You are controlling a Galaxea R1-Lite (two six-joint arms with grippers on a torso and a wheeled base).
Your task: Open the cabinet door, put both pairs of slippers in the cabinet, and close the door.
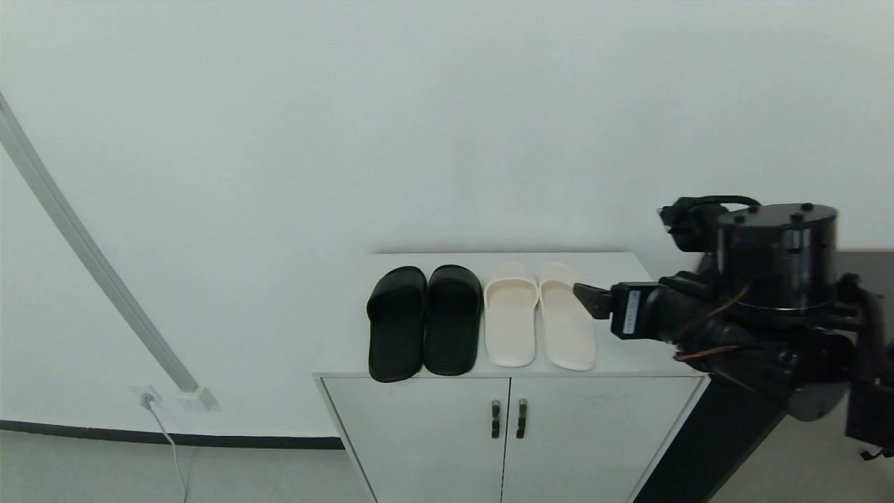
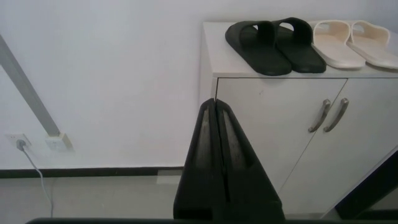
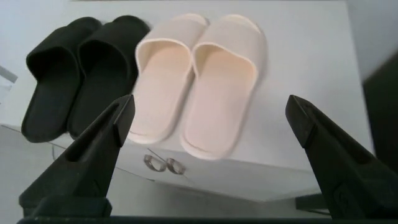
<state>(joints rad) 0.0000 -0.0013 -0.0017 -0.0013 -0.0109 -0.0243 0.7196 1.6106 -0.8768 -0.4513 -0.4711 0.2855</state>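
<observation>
On right gripper [image 1: 590,300], unreadable white label [image 1: 633,311]

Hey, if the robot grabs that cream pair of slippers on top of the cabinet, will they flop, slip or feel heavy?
The cream moulded slide slippers look thick-soled and one-piece, so probably fairly stiff with slight flex. Their matte, foam-like look suggests little weight for their size. Lying flat on the white cabinet top, they should slide rather than tip or roll.
</observation>
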